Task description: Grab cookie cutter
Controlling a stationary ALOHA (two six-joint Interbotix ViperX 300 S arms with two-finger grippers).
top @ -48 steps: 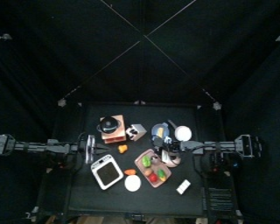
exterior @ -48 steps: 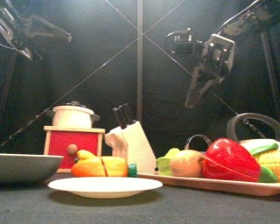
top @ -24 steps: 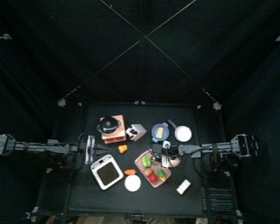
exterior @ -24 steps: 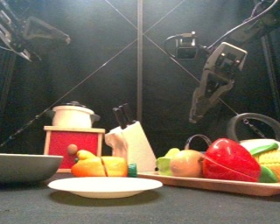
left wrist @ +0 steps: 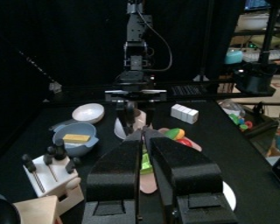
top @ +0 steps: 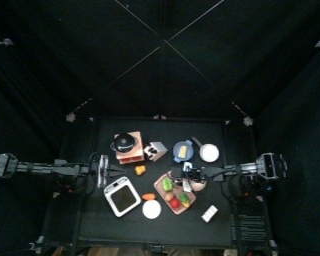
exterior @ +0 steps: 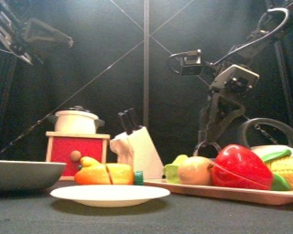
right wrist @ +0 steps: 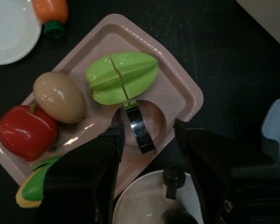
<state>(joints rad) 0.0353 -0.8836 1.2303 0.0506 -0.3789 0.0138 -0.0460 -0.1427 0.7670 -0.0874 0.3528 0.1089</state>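
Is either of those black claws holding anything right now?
No. The right claw hangs open just above the dark metal ring-shaped cookie cutter on the pink tray, not gripping it. The left claw holds nothing.

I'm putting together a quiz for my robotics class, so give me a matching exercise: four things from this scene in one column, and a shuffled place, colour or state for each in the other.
1. cookie cutter
2. white plate
3. knife block
4. right gripper

a. empty, beside the orange carrot
b. open, above the pink tray
c. metal ring on the pink tray
d. white, black handles sticking up

Pairs: 1-c, 2-a, 3-d, 4-b
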